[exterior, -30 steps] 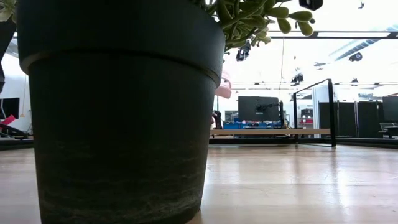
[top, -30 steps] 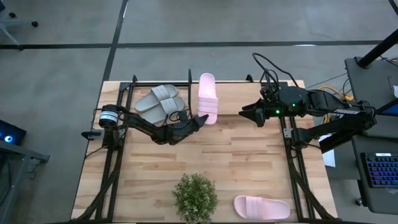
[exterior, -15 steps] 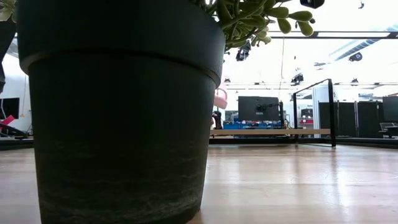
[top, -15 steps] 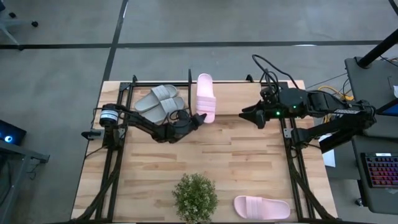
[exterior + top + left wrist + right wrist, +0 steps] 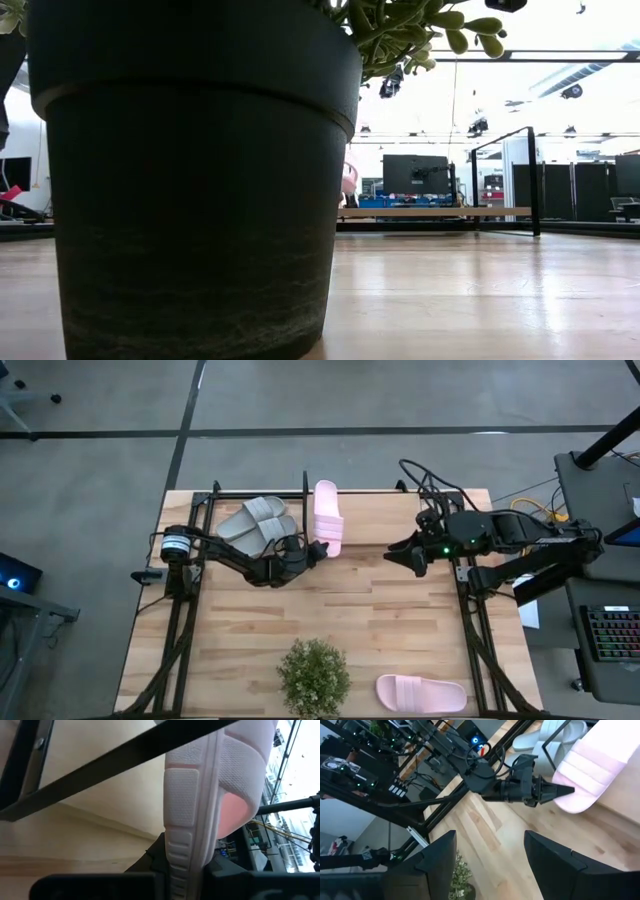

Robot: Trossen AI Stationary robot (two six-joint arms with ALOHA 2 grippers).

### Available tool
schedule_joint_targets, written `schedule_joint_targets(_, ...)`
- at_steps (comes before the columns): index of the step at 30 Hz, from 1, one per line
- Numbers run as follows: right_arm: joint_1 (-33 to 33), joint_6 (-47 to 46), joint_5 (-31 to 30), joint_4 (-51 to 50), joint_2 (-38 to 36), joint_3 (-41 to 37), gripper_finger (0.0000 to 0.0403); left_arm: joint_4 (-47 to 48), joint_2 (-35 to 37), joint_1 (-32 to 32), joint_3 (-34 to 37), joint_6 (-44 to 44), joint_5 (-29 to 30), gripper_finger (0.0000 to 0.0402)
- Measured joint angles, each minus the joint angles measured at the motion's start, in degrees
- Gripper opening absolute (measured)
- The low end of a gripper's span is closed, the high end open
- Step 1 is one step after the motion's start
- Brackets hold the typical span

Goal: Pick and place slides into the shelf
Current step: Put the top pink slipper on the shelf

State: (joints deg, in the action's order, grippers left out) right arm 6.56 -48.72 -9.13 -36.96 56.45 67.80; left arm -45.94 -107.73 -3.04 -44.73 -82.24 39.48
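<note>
My left gripper (image 5: pixel 313 549) is shut on a pale pink slide (image 5: pixel 328 517) at the shelf (image 5: pixel 372 510), whose black frame bar (image 5: pixel 125 760) crosses close by in the left wrist view. In the low view a sliver of this slide (image 5: pixel 349 178) shows beside the pot, above the shelf board (image 5: pixel 430 212). The grey pair (image 5: pixel 258 524) lies on the shelf's left part. The second pink slide (image 5: pixel 421 693) lies flat near the table's near edge. My right gripper (image 5: pixel 408 556) hovers open right of the held slide, touching nothing. My left gripper holds the pink slide by its near end (image 5: pixel 182 862), pinched between the two fingers, one on the underside and one on the footbed side. The fingers come roughly level from the table's near left, along the slide. It is lifted clear, its far end over the shelf.
A potted plant (image 5: pixel 313 675) stands at the table's near edge; its dark pot (image 5: pixel 190 180) fills most of the low view. Thin black uprights (image 5: pixel 530 180) frame the shelf. Bare planks lie between the two arms and the plant.
My left gripper has carried the pink slide a little toward the table's far left, closer to the grey pair, and lower; in the low view it has sunk toward the shelf board. My right gripper has drifted slightly toward the near edge.
</note>
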Motion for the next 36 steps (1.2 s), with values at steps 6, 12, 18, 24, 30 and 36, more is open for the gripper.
schedule_joint_targets(6,1.38,-1.24,0.02,2.56,0.01,-2.09,0.0224,0.15,0.0,-1.28,-0.02,0.04,0.0,0.0017)
schedule_joint_targets(12,2.37,-2.38,0.02,3.78,0.01,-3.23,0.0224,0.29,0.0,-3.09,-0.02,0.04,-0.3,0.0017)
schedule_joint_targets(18,2.97,-2.51,0.04,5.06,0.01,-3.38,0.0224,0.27,0.0,-3.88,-0.02,0.07,-1.73,0.0017)
schedule_joint_targets(24,2.96,-2.69,0.03,4.99,0.01,-3.38,0.0224,0.5,0.0,-3.94,-0.02,0.1,-1.89,0.0017)
schedule_joint_targets(30,2.96,-2.74,0.04,5.0,0.01,-3.38,0.0224,2.03,0.0,-4.12,-0.03,0.05,-1.88,0.0019)
schedule_joint_targets(36,2.96,-2.74,0.04,5.78,0.01,-3.38,0.0224,2.0,0.0,-4.42,-0.02,-0.15,-2.58,0.0043)
